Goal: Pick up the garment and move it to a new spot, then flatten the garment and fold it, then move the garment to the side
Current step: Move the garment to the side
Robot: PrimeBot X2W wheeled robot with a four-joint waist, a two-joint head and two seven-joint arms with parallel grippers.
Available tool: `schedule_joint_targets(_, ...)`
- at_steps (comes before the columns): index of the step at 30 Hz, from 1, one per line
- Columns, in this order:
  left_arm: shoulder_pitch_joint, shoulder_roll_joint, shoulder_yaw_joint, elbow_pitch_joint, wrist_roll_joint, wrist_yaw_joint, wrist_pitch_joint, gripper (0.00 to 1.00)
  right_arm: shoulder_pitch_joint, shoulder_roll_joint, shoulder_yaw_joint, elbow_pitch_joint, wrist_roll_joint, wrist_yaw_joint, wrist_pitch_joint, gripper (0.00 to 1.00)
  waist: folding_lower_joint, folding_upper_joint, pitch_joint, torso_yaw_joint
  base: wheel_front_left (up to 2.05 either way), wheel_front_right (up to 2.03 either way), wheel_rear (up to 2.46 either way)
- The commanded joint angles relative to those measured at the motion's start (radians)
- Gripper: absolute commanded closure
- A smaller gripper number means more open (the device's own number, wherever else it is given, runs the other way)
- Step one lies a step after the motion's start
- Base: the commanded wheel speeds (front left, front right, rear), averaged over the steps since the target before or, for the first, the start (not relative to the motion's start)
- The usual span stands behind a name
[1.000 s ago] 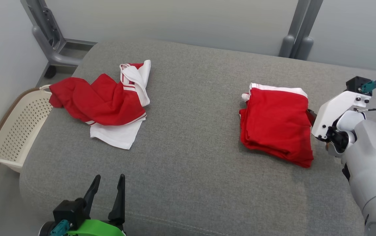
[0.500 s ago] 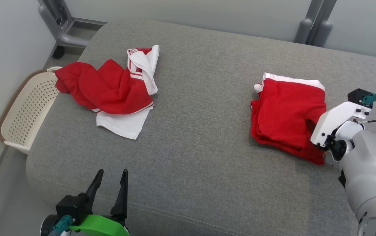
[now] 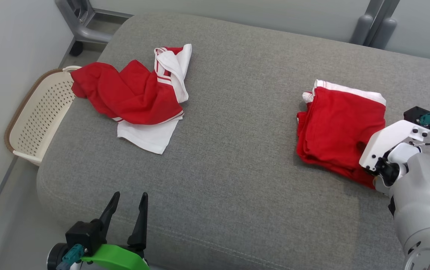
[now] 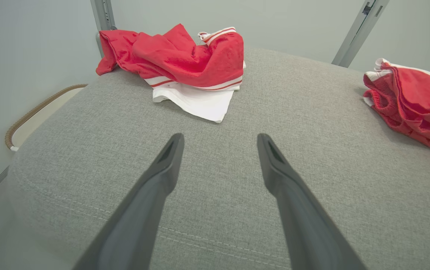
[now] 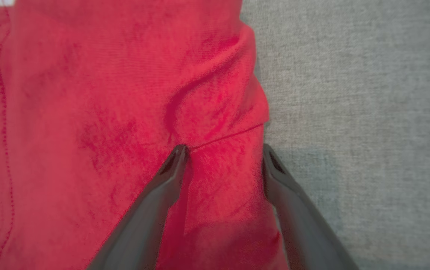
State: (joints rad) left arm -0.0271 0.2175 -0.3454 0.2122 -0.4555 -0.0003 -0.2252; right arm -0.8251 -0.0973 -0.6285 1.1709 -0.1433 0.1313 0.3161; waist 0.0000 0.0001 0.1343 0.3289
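1. folded red garment (image 3: 340,123) lies on the right part of the grey cushion (image 3: 237,180). a white band shows along its far edge, and several red layers are stacked at its left side.
2. the right gripper (image 5: 224,150) is over the garment's near right corner. in the right wrist view its two dark fingers stand apart. one tip is at a crease in the red cloth and the other is at the cloth's edge beside bare cushion, with a strip of fabric lying between them. that view is soft, so i cannot tell whether the tips press into the cloth or only touch it.
3. the left gripper (image 3: 130,195) hangs over the cushion's near left edge. its fingers are spread with nothing between them, well apart from both garments.
4. a crumpled red and white garment (image 3: 136,97) sits at the far left of the cushion, with thin red and white stripes along its hems. one red end reaches over the edge above a cream perforated basket (image 3: 31,120) on the floor.
5. compared with a second ago, the whole head view has shifted, so the camera has moved, and both garments appear further right and higher in it. on the cushion they look unchanged in shape and place.
6. the right arm's white wrist bracket (image 3: 391,140) was just beside the folded garment's right edge then. now it overlaps the near right corner.
7. the left gripper's fingers are spread as they were a second ago.
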Motion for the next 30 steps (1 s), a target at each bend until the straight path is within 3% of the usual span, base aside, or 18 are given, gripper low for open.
schedule_joint_targets(1,-0.012,0.008,0.0,0.001,-0.003,0.002,0.001,0.0,0.02,0.004,-0.007,-0.007,-0.017,-0.001,0.007,1.0,0.0,-0.0001,0.0,-0.003,0.0,0.0,0.0)
schedule_joint_targets(7,-0.016,0.005,-0.002,-0.004,-0.002,0.009,-0.007,0.0,0.019,0.021,-0.014,-0.055,-0.09,-0.001,0.012,1.0,0.0,-0.0001,-0.007,-0.034,0.0,0.0,0.0)
schedule_joint_targets(12,-0.03,0.001,-0.009,-0.008,-0.001,0.001,-0.011,0.0,0.011,0.027,0.04,-0.066,-0.132,-0.001,0.025,1.0,0.0,-0.0001,-0.011,-0.085,0.0,0.0,0.0)
schedule_joint_targets(22,-0.071,-0.017,-0.032,-0.029,0.018,-0.006,-0.022,0.0,-0.042,-0.036,0.24,-0.043,-0.108,-0.001,0.002,1.0,0.0,-0.0001,0.039,-0.249,0.0,0.0,0.0)
schedule_joint_targets(30,-0.129,-0.011,-0.046,-0.073,0.044,-0.018,-0.026,0.0,-0.111,-0.075,0.422,-0.021,-0.004,-0.001,-0.061,1.0,0.0,-0.0001,0.137,-0.384,0.0,0.0,0.0)
